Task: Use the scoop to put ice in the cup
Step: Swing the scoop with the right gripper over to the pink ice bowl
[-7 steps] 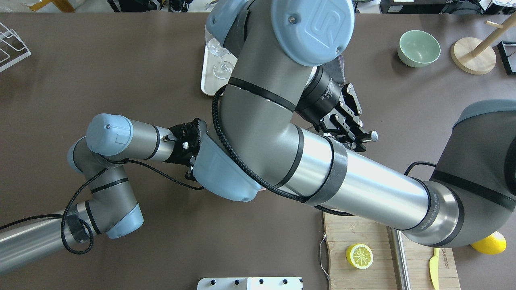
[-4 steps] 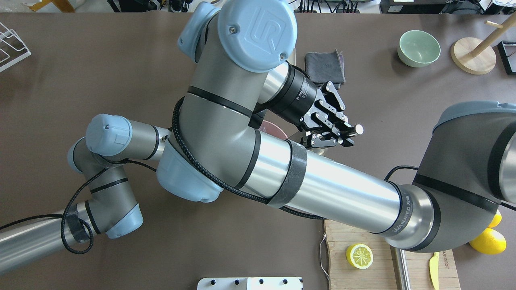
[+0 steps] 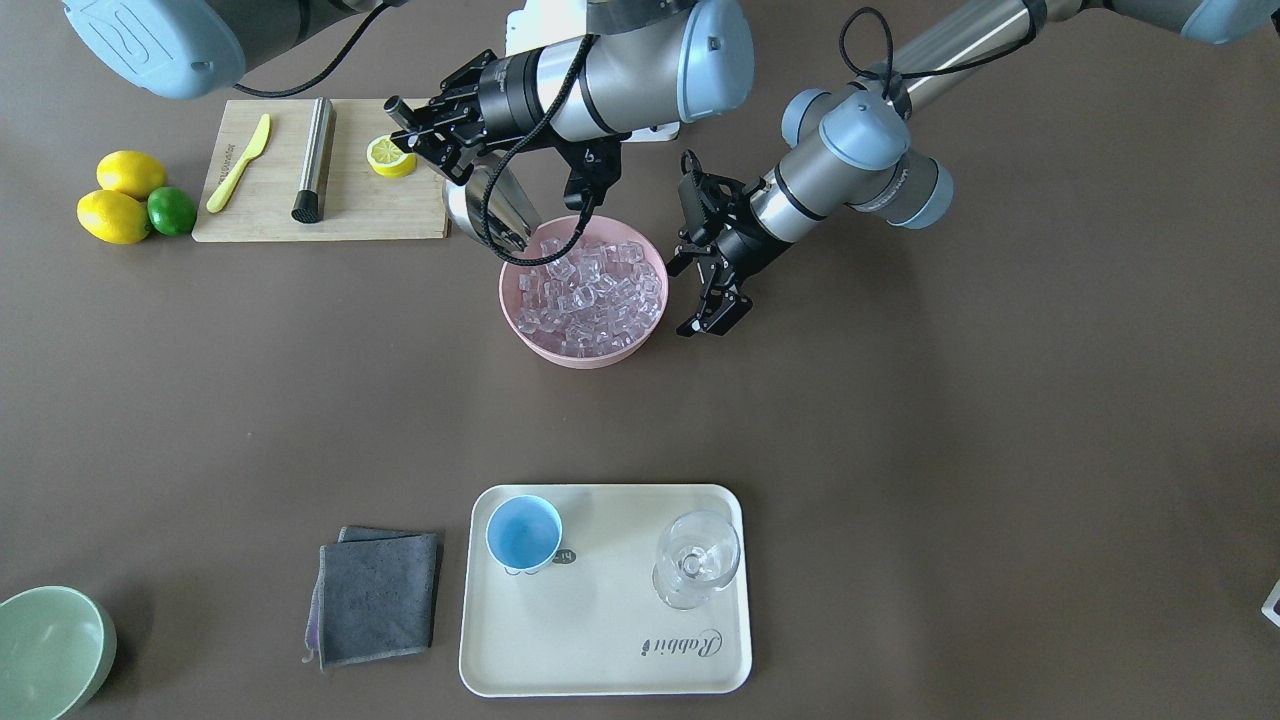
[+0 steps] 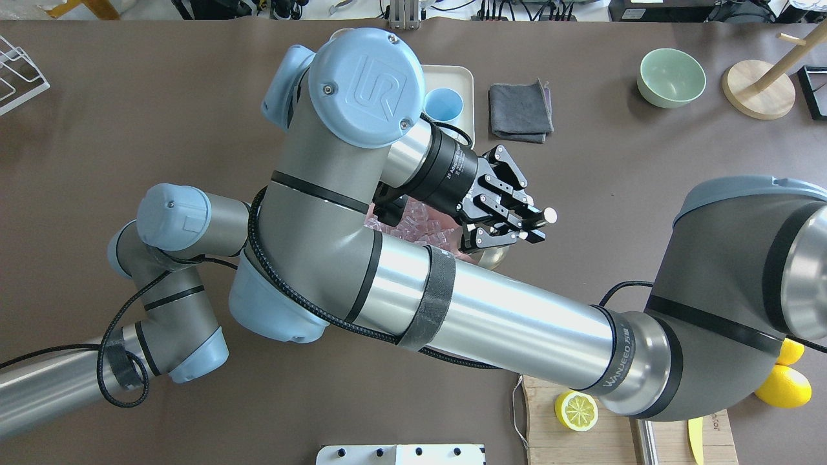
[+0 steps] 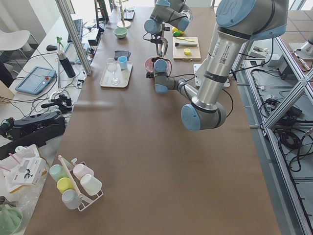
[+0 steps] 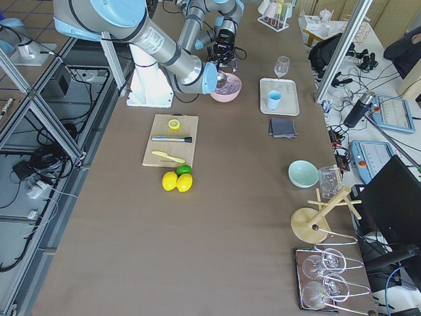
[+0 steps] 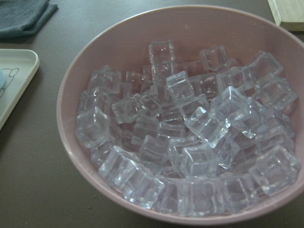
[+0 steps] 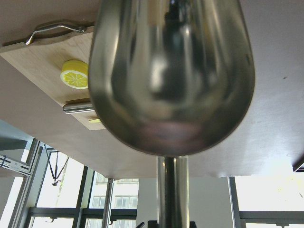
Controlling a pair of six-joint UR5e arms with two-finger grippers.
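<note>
**Right arm swings in; empty scoop arrives at the ice bowl**

Over the last second the right arm (image 4: 517, 310) has swung toward the robot's left. This uncovers the tray (image 3: 600, 640) in the overhead view and carries the right fingers (image 4: 517, 219) toward the pink bowl (image 3: 520, 322). They are clamped on the rod handle of the scoop (image 3: 487, 205), whose trough hangs below them with its lip at the bowl's rim. I judge the dig is about to begin and nothing is loaded yet. The cup (image 3: 523, 533) stands on the tray, well apart from both pairs of fingers across the surface, and looks empty. The ice (image 3: 590, 290) all lies in the bowl, well below the right fingers and off to one side of them.

The overhead view buries most of the trough and the left fingers under the forearm. The front-facing view shows the left fingers (image 3: 702, 280) spread wide, holding nothing, just beside the bowl. Only the right wrist view looks into the trough: bare steel. The left wrist view gives the cubes close up, but no fingers.
</note>
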